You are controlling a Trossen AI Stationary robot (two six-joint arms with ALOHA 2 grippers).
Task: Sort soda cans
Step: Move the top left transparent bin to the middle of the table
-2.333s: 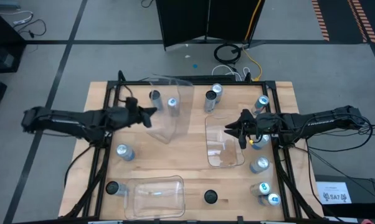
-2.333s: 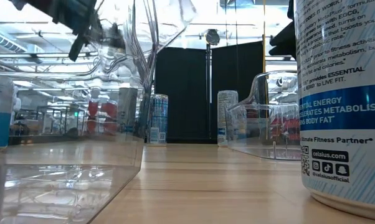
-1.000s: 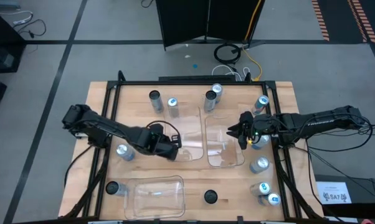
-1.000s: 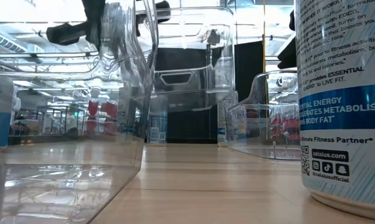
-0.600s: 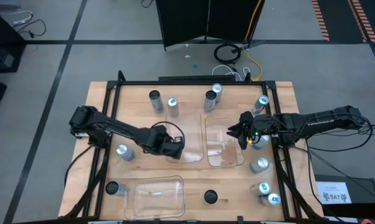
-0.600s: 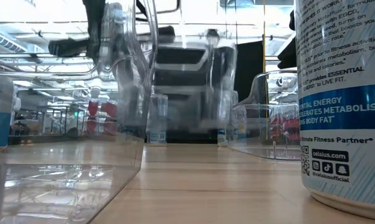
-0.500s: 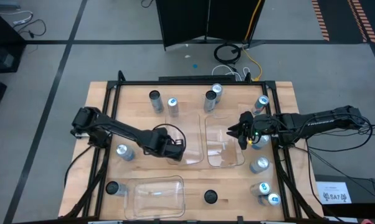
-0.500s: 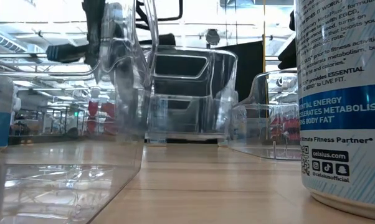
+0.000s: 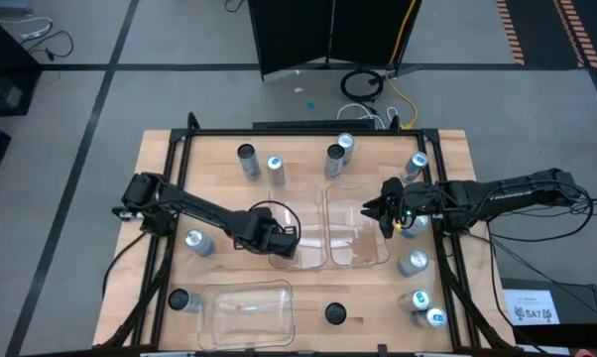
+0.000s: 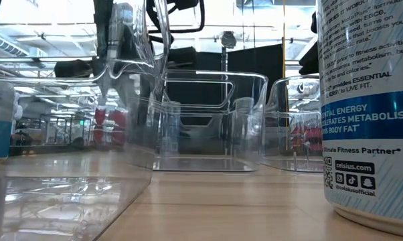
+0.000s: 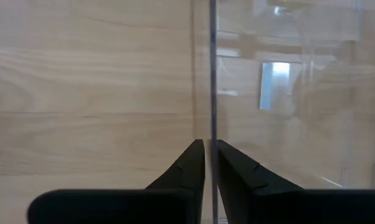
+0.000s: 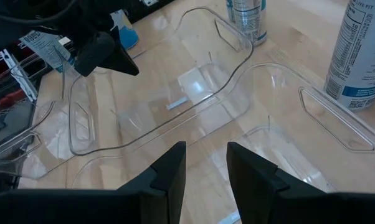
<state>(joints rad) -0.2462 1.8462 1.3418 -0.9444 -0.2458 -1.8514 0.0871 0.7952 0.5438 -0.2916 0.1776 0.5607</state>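
At table centre, my left gripper (image 9: 282, 238) pinches the thin wall of a clear tray (image 9: 297, 226); the left wrist view shows my two fingers (image 11: 187, 165) nearly together with the tray's edge (image 11: 213, 74) running between them. The tray sits flat on the wooden table (image 9: 160, 169), just beside a second clear tray (image 9: 356, 226) to its right. A third clear tray (image 9: 247, 309) lies near the front edge.

My right gripper (image 9: 384, 210) hovers over the right-hand side of the second tray, fingers (image 12: 169, 168) slightly apart with nothing between them.

Soda cans stand scattered around the trays, none inside any tray. At the back: a dark-topped can (image 9: 246, 156), a blue-topped can (image 9: 275, 167), another dark-topped one (image 9: 334, 157), a silver one (image 9: 344, 145) and one at the back right (image 9: 417, 165). At left: one can (image 9: 196, 241) beside my left arm, one dark-topped (image 9: 179, 299) at the front corner. A dark-topped can (image 9: 335, 314) stands at front centre. Down the right edge: several more (image 9: 414, 262), two with bright blue tops (image 9: 420, 299).
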